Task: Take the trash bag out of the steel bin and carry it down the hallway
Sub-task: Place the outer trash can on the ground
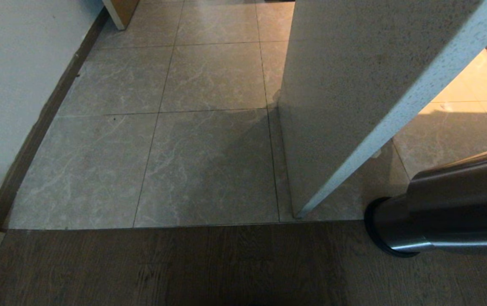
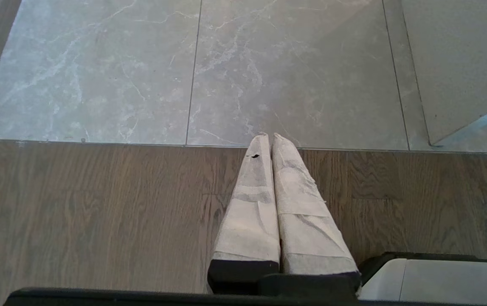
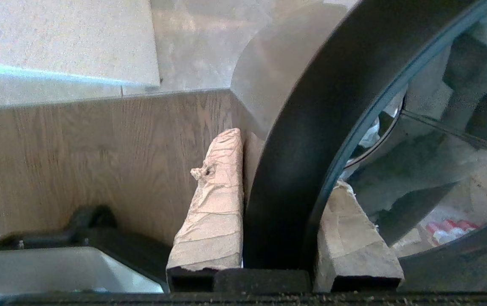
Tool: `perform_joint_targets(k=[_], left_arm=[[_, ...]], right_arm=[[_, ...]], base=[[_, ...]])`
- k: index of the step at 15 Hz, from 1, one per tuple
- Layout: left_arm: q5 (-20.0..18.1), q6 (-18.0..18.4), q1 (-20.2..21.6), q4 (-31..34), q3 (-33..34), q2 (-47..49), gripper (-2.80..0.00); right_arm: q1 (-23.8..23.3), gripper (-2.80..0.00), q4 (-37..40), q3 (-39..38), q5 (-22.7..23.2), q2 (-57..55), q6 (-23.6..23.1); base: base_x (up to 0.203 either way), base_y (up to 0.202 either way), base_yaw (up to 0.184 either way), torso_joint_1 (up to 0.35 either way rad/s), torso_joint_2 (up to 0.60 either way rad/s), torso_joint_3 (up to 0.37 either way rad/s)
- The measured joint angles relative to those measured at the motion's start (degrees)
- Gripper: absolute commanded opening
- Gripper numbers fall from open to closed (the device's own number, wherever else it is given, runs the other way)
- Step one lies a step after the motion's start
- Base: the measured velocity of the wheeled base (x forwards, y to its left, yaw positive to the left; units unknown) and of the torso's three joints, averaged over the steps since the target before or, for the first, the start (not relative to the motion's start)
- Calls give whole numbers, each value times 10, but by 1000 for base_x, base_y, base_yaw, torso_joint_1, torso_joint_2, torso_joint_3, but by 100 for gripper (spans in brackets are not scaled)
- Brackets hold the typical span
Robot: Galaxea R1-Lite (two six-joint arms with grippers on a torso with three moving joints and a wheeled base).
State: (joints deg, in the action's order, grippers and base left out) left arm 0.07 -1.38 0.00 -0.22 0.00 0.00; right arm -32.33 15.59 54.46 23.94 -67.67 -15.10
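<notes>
dark wood-look flooring point(image 1: 184, 267) fills the strip closest to the head camera and ends at a straight seam against the hallway point(image 1: 162, 127), whose glossy grey marble-look tiles run away between a white wall point(image 1: 9, 85) with a dark baseboard point(image 1: 35, 136) on the robot's left and a pale speckled panel point(image 1: 345, 85) that leans across on its right. low on the right, the steel bin point(image 1: 447, 212) stands upright, its black base ring near the panel's foot and its polished body running out of the head view. at the bin's mouth, seen from the right wrist, the right gripper point(image 3: 283, 170) straddles the black rim: one taped finger sits outside the wall and the other inside, clamped on the rim itself. inside the bin, pale crumpled material and something red and white show dimly; whether that is the trash bag cannot be told. over the wood floor near the seam, the left gripper point(image 2: 268, 138) hangs with its two taped fingers pressed together, holding nothing.
</notes>
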Motion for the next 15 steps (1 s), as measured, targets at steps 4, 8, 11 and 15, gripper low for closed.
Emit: perform_joint_targets(k=[4, 8, 11, 15], left_arm=[[0, 0, 0, 0, 0, 0, -280], [0, 0, 0, 0, 0, 0, -280], [0, 0, 0, 0, 0, 0, -280], [0, 0, 0, 0, 0, 0, -280]], right_arm=[[-4, -280, 28, 22, 2, 12, -26], [14, -280, 76, 54, 56, 23, -23], [50, -280, 112, 68, 111, 29, 9], [120, -280, 116, 94, 132, 23, 93]], base=[[0, 0, 0, 0, 0, 0], [0, 0, 0, 0, 0, 0], [0, 0, 0, 0, 0, 0], [0, 0, 0, 0, 0, 0]])
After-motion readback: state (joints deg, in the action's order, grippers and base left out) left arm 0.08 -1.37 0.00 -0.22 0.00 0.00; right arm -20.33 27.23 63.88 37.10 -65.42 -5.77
